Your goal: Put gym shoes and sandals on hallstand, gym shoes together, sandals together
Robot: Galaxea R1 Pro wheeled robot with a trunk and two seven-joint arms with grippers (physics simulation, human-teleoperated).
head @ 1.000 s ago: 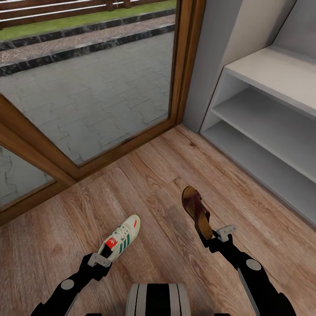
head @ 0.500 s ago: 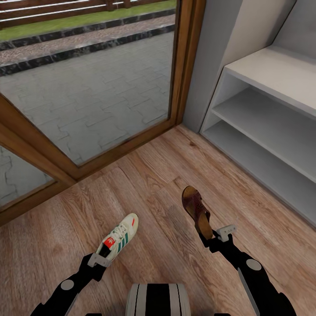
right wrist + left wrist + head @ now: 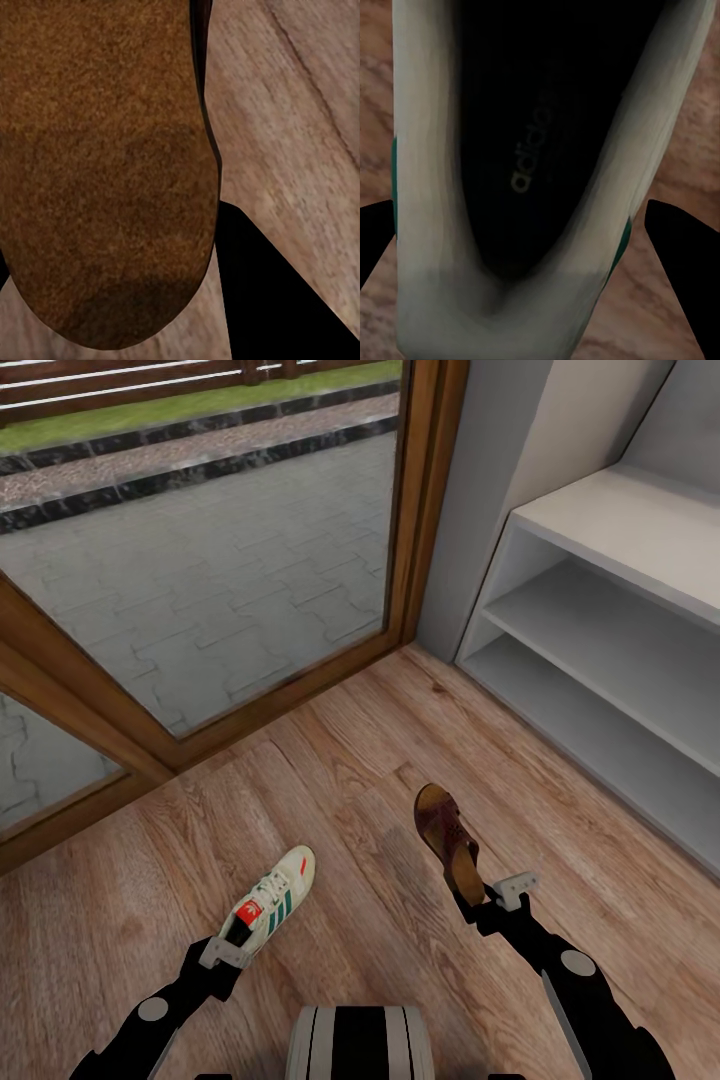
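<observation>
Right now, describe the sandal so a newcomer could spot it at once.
Start at the white shoe rack on the right and drop to the wood floor before it. The sandal is held above the floor there, heel at the right gripper. It is brown and open, unlike the white, green-striped sneaker.

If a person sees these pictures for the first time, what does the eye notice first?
A white sneaker and a brown sandal show against the wood floor, each with a black robot tool at its heel: left tool, right tool. To the right stands a pale shoe rack.
</observation>
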